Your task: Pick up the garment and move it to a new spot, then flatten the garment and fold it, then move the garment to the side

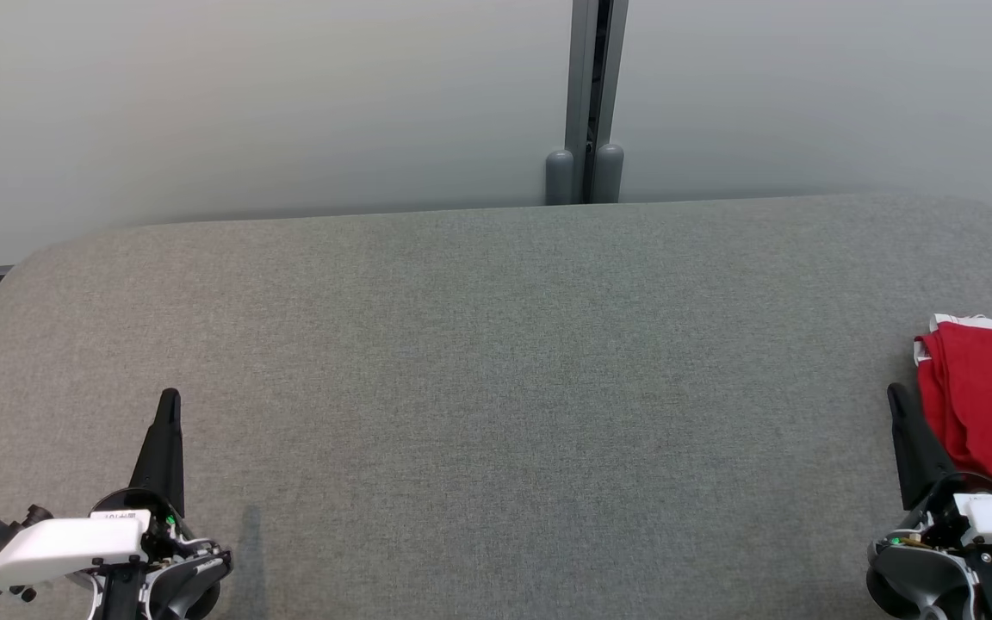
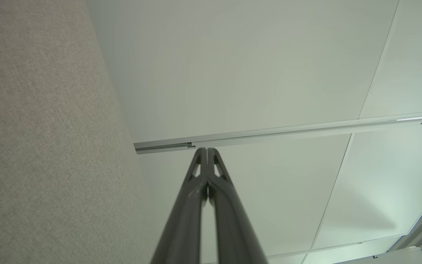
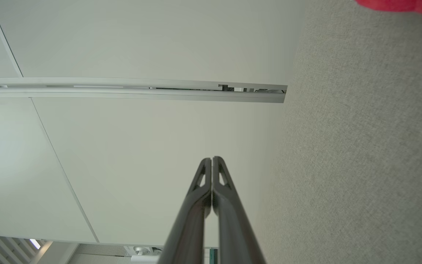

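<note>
Head view: red garment (image 1: pixel 991 405) beside right gripper (image 1: pixel 895 394)

text: none legible | white label (image 1: pixel 120 516) on left hand (image 1: pixel 169 398): too small to read

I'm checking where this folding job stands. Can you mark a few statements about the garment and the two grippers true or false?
1. The red garment lies near the right edge of the table. True.
2. The fingers of the left gripper are spread wide. False: they are pressed together.
3. The right gripper holds the garment. False: its fingers are shut on nothing, beside the garment.
4. The garment shows a white edge. True.
</note>
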